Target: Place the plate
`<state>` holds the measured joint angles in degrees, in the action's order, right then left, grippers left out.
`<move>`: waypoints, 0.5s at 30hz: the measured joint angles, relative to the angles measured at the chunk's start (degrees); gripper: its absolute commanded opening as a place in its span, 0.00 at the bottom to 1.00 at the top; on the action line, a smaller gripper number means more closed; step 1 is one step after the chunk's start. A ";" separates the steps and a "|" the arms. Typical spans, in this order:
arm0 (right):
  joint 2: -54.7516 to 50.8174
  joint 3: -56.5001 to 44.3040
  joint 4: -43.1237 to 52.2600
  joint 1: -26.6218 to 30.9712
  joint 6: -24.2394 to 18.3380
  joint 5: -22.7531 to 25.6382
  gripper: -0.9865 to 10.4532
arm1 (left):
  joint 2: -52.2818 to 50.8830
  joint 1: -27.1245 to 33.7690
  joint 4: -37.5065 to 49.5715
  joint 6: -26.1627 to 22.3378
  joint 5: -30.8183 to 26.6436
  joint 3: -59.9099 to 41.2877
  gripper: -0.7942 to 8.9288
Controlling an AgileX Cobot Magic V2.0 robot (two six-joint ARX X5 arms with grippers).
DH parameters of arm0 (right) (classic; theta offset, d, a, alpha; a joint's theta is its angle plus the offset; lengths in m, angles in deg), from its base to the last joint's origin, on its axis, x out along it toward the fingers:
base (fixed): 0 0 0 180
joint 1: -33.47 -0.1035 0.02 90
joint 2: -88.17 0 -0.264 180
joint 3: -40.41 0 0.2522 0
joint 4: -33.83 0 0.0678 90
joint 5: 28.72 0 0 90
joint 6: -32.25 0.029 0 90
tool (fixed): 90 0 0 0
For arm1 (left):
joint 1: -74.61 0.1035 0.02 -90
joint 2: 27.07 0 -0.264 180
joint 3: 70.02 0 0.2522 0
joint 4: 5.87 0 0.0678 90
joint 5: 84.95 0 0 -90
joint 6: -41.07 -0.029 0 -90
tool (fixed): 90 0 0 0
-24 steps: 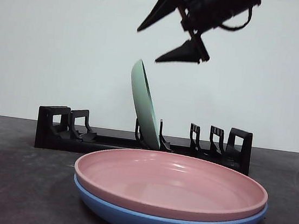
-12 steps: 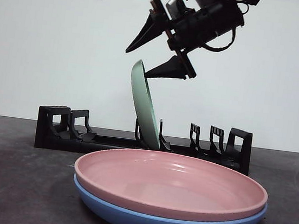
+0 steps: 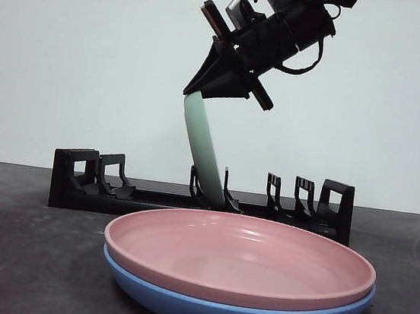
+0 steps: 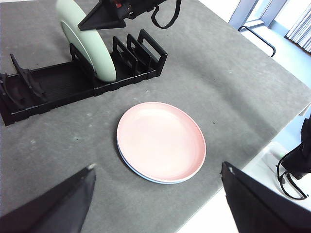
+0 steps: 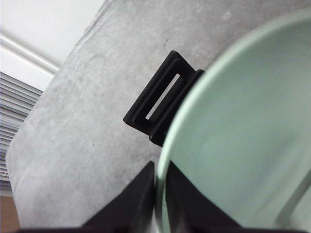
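The green plate [image 3: 202, 150] stands on edge in a middle slot of the black rack [image 3: 77, 179], tilted so that its upper rim leans away from the vertical. Its lower edge sits between the rack's dividers.

The right hand [image 3: 217, 87] now grips the plate's top rim. One second ago it hung above the plate with its jaws spread wide. Half a second ago it had descended until the rim lay between the open jaws. In the current frames the jaws have closed on the rim; the right wrist view shows one black jaw on each side of the pale green edge [image 5: 160, 170].

Judgement: the plate is already seated in the rack, so this grip most likely serves to lift it out. The plate is gripped but not yet lifted.

The left hand [image 4: 158, 194] waits high above the counter [image 4: 233, 87], jaws apart and empty, well clear of the rack.

In front of the rack, the pink plate [image 3: 240, 256] rests nested on the blue plate [image 3: 177, 300]. Both are untouched.
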<state>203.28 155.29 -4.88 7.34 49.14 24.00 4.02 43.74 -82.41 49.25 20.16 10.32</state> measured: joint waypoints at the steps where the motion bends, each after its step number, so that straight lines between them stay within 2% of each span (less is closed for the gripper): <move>1: 0.00 0.00 0.02 0.00 0.15 0.00 0.09 | 0.00 0.00 0.00 0.00 0.00 0.00 0.50; 12: -3.28 0.37 -0.94 0.00 3.82 0.90 0.09 | 0.00 0.00 0.00 -0.02 0.00 0.00 0.50; 15: -6.82 0.42 -1.44 -0.94 4.02 -0.61 0.09 | 0.00 0.00 0.00 -0.02 -0.02 0.00 0.50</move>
<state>196.46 155.71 -6.32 6.40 53.16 23.39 4.02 43.74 -82.41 49.23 20.14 10.32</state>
